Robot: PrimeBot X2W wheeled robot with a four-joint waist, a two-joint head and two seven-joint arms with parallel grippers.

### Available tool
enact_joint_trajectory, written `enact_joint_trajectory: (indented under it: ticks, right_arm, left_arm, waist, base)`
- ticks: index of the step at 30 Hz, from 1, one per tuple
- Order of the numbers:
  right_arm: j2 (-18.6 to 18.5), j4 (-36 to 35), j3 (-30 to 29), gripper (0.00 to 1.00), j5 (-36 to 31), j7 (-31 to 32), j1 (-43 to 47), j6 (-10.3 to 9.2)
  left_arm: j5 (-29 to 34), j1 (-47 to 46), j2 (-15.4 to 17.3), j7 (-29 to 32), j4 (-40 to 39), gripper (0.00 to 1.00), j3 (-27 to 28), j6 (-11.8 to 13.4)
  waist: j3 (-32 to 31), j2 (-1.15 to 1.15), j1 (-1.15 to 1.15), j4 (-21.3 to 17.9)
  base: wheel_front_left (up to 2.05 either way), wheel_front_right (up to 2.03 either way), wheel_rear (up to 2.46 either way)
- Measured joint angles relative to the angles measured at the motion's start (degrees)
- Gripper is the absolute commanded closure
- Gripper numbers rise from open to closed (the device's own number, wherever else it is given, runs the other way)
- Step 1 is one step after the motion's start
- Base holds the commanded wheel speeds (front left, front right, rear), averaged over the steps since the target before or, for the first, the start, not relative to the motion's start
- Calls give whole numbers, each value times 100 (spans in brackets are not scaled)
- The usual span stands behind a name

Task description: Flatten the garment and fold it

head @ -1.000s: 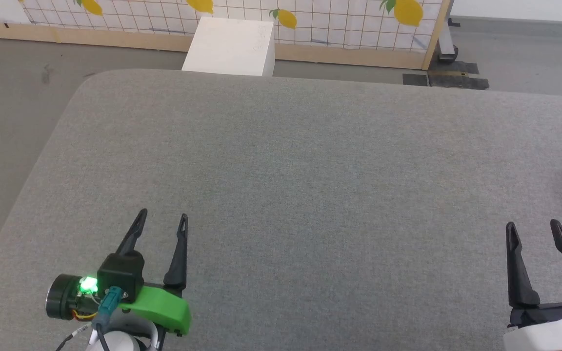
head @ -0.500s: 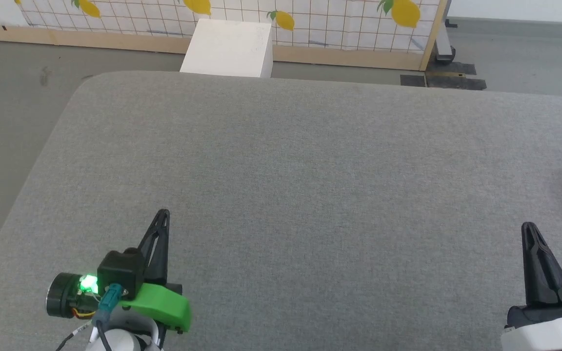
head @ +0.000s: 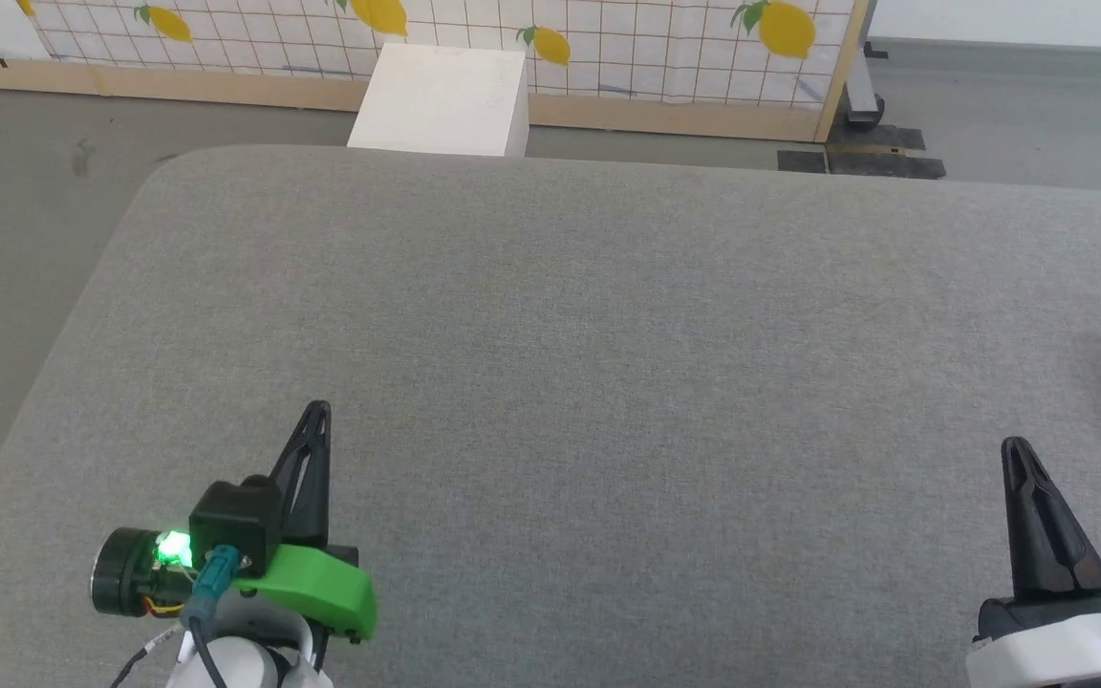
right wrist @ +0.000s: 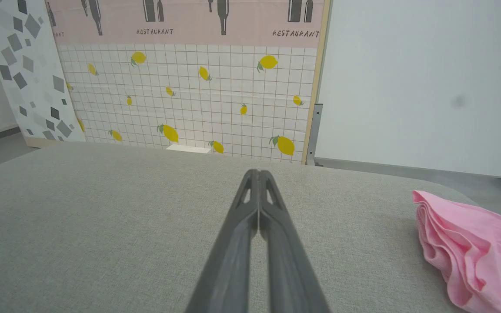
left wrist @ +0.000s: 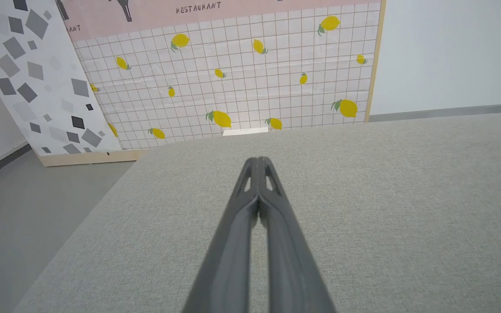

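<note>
The biggest thing here is the wide grey fabric-topped table with rounded corners (head: 550, 315), which I'd guess is the work surface for the folding. Behind it, across a strip of grey floor (head: 25, 220), stands a tall white grid-pattern panel printed with yellow lemons in a wooden frame (head: 665, 57). A plain white box (head: 441, 96) sits on the floor between the panel and the table's far edge. None of that is on the table, so I doubt it gets in the way.

The garment, small bright pink shorts of thin soft cloth (right wrist: 472, 248), lies in a rumpled heap at the table's right side, near the edge. In the head view just a sliver of it pokes in at the right border. It's all bunched folds, so I'd say the flattening isn't started yet.

The left gripper with its two long dark fingers (head: 318, 411) is held well above the near left of the table, well apart from the shorts, jaws pressed together on nothing. The right gripper (head: 1017, 445) is at the near right, closer to the heap but not touching it, and its fingers are also pinched together with nothing between them. My guess is both are just parked. The right one would need to spread its jaws and swing right to reach the cloth, and nothing lies between it and the heap.
</note>
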Motion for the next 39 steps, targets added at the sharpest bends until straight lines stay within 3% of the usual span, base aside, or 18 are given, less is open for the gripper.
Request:
enact_joint_trajectory:
  ticks: [39]
  right_arm:
    - [137, 207, 247, 100, -191, 408, -246, 0]
  left_arm:
    - [601, 156, -636, 400, -22, 100, 775, -426]
  waist:
    - [-92, 0, 0, -119]
  base:
    - [0, 0, 0]
